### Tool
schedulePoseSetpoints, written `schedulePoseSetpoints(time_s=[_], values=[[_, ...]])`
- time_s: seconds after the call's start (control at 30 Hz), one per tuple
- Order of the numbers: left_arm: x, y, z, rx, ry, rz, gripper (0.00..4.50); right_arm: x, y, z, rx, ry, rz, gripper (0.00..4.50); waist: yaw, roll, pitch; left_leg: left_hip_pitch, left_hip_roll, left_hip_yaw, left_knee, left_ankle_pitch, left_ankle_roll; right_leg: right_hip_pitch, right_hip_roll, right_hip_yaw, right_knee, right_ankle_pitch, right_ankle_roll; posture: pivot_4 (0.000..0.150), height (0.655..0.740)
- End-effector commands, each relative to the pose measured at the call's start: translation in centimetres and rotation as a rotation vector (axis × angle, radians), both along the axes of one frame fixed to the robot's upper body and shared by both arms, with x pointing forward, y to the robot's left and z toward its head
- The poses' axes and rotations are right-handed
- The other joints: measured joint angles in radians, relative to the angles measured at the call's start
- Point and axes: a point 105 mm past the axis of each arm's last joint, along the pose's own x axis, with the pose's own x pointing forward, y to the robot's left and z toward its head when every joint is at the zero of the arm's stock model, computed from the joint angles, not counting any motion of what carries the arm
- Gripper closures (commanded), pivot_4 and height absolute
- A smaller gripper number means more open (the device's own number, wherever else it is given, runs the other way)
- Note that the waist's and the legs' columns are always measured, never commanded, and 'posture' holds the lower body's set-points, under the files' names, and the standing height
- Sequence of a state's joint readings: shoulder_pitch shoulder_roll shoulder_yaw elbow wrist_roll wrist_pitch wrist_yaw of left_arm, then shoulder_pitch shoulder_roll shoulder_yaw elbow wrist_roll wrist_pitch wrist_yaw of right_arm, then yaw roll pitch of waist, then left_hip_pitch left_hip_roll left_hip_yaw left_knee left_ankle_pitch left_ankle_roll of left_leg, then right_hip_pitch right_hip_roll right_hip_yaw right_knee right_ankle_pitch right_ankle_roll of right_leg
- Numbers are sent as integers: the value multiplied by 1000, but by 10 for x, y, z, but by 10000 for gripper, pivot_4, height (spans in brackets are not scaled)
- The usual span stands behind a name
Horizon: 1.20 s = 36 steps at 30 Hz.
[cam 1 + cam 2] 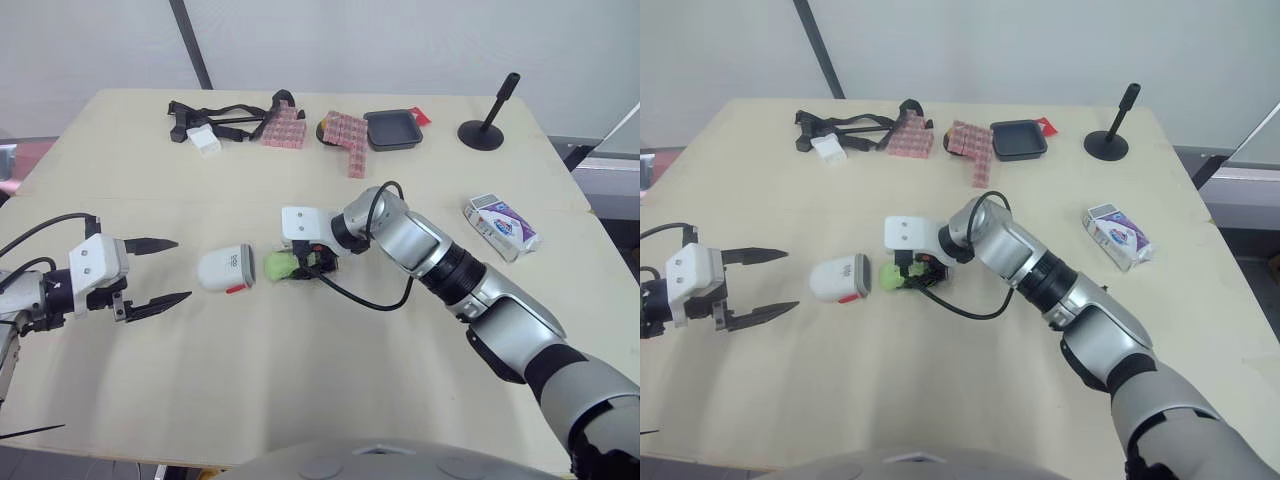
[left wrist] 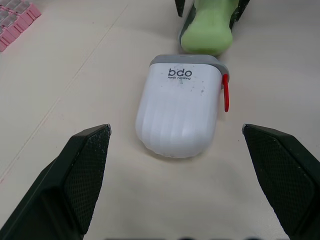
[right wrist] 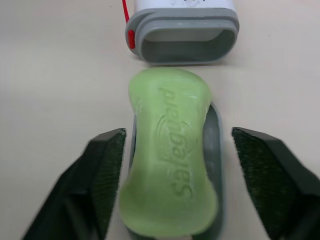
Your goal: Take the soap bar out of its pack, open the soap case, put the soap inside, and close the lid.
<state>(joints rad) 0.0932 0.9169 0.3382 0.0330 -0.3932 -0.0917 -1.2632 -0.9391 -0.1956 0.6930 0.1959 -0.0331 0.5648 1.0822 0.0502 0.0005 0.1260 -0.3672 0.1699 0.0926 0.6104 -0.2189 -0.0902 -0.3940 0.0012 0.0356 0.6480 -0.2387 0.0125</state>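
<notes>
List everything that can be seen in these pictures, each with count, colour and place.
table: one, light wood, under everything
soap bar: one, green, mid-table, on the grey tray
grey tray: one, grey, under the soap bar
soap case: one, white with grey rim and red strap, left of the soap bar, mouth open
soap pack: one, white and purple, right side
black tray: one, black, far edge
pink blocks: two groups, pink, far edge beside the black tray
straps: one bundle, black, far left
stand: one, black, far right
left gripper: one, black fingers, open, left of the soap case
right gripper: one, black fingers, open, astride the soap bar
</notes>
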Motion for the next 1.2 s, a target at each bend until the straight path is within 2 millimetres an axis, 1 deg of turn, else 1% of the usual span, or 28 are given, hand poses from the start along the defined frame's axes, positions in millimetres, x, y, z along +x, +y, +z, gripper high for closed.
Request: schedulePoseSetpoints(time_s=[0.03,0.17,0.37,0.5,0.53,0.6,0.73,0.83,0.97,1.1,1.2], values=[[1,0,6,14,-26,-2,0,1,1,12,39,-31,11,312,0,0,0,0,0,0,0,0,0,0,0,0,0,0,0,1500,7400],[2,0,5,16,-27,-3,0,0,-1,16,49,-36,17,312,0,0,0,0,0,0,0,0,0,0,0,0,0,0,0,1500,7400],[4,-4,7,9,-25,-15,0,-6,-19,46,196,-11,13,312,6,-1,0,0,0,0,0,0,0,0,0,0,0,0,0,1500,7400],[8,-9,14,-26,-43,-24,0,-19,-42,63,371,28,23,312,13,-2,-1,0,0,0,0,0,0,0,0,0,0,0,0,1500,7400],[10,-13,17,-45,-46,-30,0,-20,-48,73,483,34,1,312,14,-2,-1,0,0,0,0,0,0,0,0,0,0,0,0,1500,7400],[12,-19,21,-74,-48,-43,0,-24,-61,82,617,43,-35,312,15,-2,-1,0,1,0,0,0,0,0,0,0,0,0,0,1500,7400],[14,-37,28,-129,-45,-94,0,-38,-92,82,707,137,-73,312,18,-2,-1,0,0,0,0,0,0,0,0,0,0,0,0,1500,7400],[14,-44,27,-141,-32,-111,0,-43,-100,85,746,165,-92,312,13,-2,-1,1,0,0,0,0,0,1,0,1,0,0,0,1500,7400],[16,-42,20,-111,-7,-123,0,-44,-100,84,754,182,-114,312,0,-2,-1,1,0,1,-1,1,-2,2,0,2,-2,-1,-1,1500,7400],[20,-33,14,-58,20,-114,0,-42,-94,66,655,134,-115,312,1,-2,-1,4,0,0,-2,2,-1,2,0,1,-2,-1,-2,1500,7400],[22,-23,8,0,51,-107,0,-41,-88,58,616,104,-106,312,1,-2,-1,3,0,0,-2,2,-1,2,0,1,-3,-1,-2,1500,7400]])
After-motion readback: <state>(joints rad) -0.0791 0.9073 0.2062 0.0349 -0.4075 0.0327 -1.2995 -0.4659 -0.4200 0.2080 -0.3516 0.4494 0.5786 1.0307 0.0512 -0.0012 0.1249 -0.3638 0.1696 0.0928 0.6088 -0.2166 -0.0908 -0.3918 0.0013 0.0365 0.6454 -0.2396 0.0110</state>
